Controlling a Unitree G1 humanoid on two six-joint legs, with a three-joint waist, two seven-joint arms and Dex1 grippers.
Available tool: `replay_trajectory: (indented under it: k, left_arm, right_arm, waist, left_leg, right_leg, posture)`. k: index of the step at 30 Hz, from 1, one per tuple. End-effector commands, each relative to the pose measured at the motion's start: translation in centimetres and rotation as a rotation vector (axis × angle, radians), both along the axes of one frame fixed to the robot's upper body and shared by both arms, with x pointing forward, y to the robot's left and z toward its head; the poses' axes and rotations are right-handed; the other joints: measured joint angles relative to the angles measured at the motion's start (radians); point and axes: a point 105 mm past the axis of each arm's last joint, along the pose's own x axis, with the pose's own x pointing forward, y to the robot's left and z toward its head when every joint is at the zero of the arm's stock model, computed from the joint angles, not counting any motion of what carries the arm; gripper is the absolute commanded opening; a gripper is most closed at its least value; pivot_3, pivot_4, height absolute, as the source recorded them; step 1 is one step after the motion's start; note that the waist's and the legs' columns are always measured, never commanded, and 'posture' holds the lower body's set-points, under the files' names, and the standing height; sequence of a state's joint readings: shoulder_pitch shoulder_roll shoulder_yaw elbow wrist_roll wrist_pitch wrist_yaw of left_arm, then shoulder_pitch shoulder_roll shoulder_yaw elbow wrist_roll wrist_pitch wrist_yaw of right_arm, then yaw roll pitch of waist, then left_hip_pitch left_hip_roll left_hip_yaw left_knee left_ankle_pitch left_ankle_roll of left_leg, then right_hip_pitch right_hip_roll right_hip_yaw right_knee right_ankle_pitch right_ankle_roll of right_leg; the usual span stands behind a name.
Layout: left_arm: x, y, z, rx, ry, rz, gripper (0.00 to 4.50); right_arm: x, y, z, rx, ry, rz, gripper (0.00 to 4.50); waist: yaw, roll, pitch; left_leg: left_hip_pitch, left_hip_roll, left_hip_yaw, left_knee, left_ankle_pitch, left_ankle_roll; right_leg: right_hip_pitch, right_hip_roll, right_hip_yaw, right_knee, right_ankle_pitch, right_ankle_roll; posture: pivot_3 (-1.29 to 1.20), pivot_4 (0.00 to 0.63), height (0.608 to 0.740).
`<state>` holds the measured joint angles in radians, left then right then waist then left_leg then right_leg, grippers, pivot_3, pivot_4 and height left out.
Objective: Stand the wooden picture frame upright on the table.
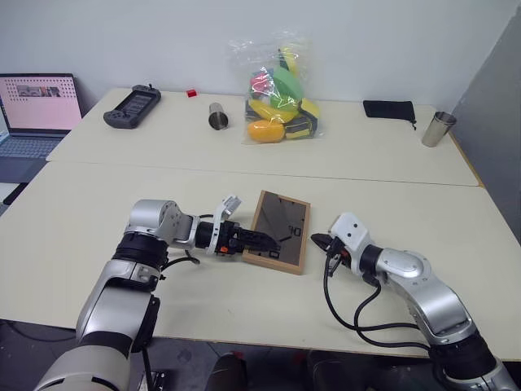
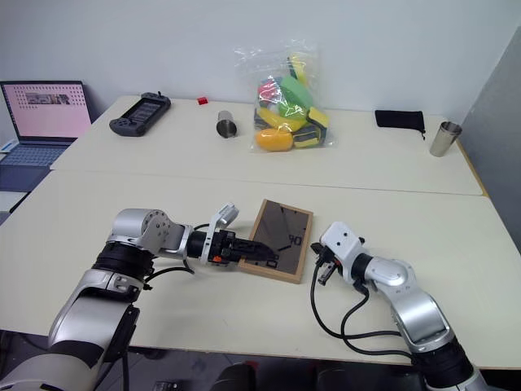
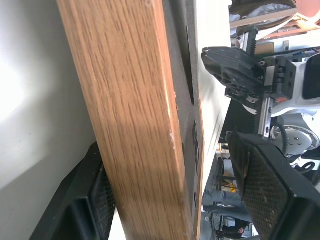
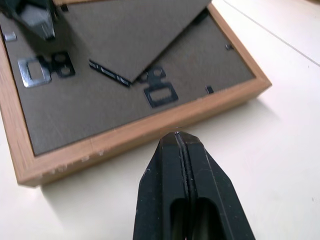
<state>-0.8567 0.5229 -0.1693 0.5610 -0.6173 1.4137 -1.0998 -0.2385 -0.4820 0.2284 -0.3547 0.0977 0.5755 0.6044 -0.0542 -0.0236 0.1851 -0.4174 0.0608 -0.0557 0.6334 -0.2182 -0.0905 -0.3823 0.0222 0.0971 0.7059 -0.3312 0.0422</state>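
Observation:
The wooden picture frame (image 1: 281, 230) lies on the table (image 1: 98, 220) with its dark back panel up and its fold-out stand (image 4: 135, 35) partly lifted. My left gripper (image 1: 256, 241) straddles the frame's left edge. It is open: one finger (image 3: 92, 200) rests against the wood edge (image 3: 135, 125), and the other finger (image 3: 270, 185) stands clear of the back panel. My right gripper (image 4: 178, 136) is shut and holds nothing. Its tip sits just off the frame's right edge (image 1: 319, 241), close to the wood.
On the far table stand a bag of coloured toys (image 1: 281, 98), a metal cup (image 1: 218, 116), a game controller (image 1: 132, 107), a small red object (image 1: 191, 93), a black pouch (image 1: 389, 109) and another metal cup (image 1: 438, 129). A laptop (image 1: 37, 106) is at the far left.

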Motion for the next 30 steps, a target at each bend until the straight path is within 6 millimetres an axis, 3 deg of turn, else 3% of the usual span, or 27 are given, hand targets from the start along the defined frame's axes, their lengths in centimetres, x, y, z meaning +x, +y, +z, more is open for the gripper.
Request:
replay_trajectory:
  k: [1, 8, 11, 18, 22, 26, 28, 29, 30]
  left_arm:
    - [0.1, 0.1, 0.9, -0.027, -0.016, 0.002, 2.92]
    - [-0.1, 0.3, 1.2, -0.033, -0.012, -0.008, 1.58]
    - [-0.1, 0.4, 1.4, -0.036, -0.012, -0.007, 1.29]
    - [-0.1, 0.4, 1.0, -0.003, -0.015, -0.015, 1.29]
    - [-0.4, 0.6, 0.5, 0.041, -0.072, -0.054, 1.29]
    - [-0.3, 0.8, 0.2, 0.058, -0.099, -0.059, 1.29]
    - [-0.1, 1.0, -0.2, 0.08, -0.138, -0.071, 1.29]
    - [-0.1, 1.2, -0.5, 0.1, -0.166, -0.084, 1.29]
    - [-0.1, 1.3, -0.8, 0.111, -0.18, -0.092, 1.29]
  right_arm:
    - [0.1, -0.2, 1.0, 0.008, -0.044, 0.002, 0.0]
    - [0.2, -0.2, 1.1, 0.008, -0.048, 0.001, 0.0]
    - [0.3, -0.1, 1.1, 0.008, -0.047, 0.002, 0.0]
    - [0.3, -0.3, 1.0, -0.008, -0.06, -0.001, 0.0]
    - [0.4, -1.6, 1.3, -0.043, -0.08, -0.011, 0.0]
    - [0.8, -2.8, 2.7, -0.049, -0.101, -0.018, 0.0]
    - [1.3, -3.4, 4.3, -0.042, -0.126, -0.026, 0.0]
    - [1.5, -3.6, 5.4, 0.013, -0.11, -0.03, 0.36]
    - [1.4, -3.3, 6.3, 0.016, -0.122, 0.004, 0.43]
  waist:
    - [0.0, 0.0, 0.0]
    - [0.0, 0.0, 0.0]
    - [-0.001, 0.0, 0.0]
    - [-0.001, 0.0, 0.0]
    - [-0.001, 0.0, 0.0]
    - [-0.001, 0.0, 0.0]
    - [-0.001, 0.0, 0.0]
    - [-0.002, 0.0, 0.0]
    - [-0.002, 0.0, 0.0]
  left_leg:
    - [0.0, 0.0, 0.0, 0.0, 0.0, 0.0]
    - [0.0, 0.0, 0.0, 0.0, 0.0, 0.0]
    - [0.0, 0.0, 0.0, 0.0, 0.0, 0.0]
    - [0.0, 0.0, 0.0, 0.0, 0.0, 0.0]
    - [0.0, 0.0, 0.0, 0.0, 0.0, 0.0]
    - [0.0, 0.0, 0.0, 0.0, 0.0, 0.0]
    - [0.0, 0.0, 0.0, 0.0, 0.0, 0.0]
    - [0.0, 0.0, 0.0, 0.0, 0.0, 0.0]
    - [0.0, 0.0, 0.0, 0.0, 0.0, 0.0]
  right_leg:
    - [0.0, 0.0, 0.0, 0.0, 0.0, 0.0]
    - [0.0, 0.0, 0.0, 0.0, 0.0, 0.0]
    - [0.0, 0.0, 0.0, 0.0, 0.0, 0.0]
    - [0.0, 0.0, 0.0, 0.0, 0.0, 0.0]
    - [0.0, 0.0, 0.0, 0.0, 0.0, 0.0]
    - [0.0, 0.0, 0.0, 0.0, 0.0, 0.0]
    - [0.0, 0.0, 0.0, 0.0, 0.0, 0.0]
    - [0.0, 0.0, 0.0, 0.0, 0.0, 0.0]
    - [0.0, 0.0, 0.0, 0.0, 0.0, 0.0]
  posture:
    - [0.0, 0.15, 0.74]
    - [0.0, 0.15, 0.74]
    - [0.0, 0.15, 0.74]
    - [0.0, 0.15, 0.74]
    - [0.0, 0.15, 0.74]
    - [0.0, 0.15, 0.74]
    - [0.0, 0.15, 0.74]
    - [0.0, 0.15, 0.74]
    - [0.0, 0.15, 0.74]
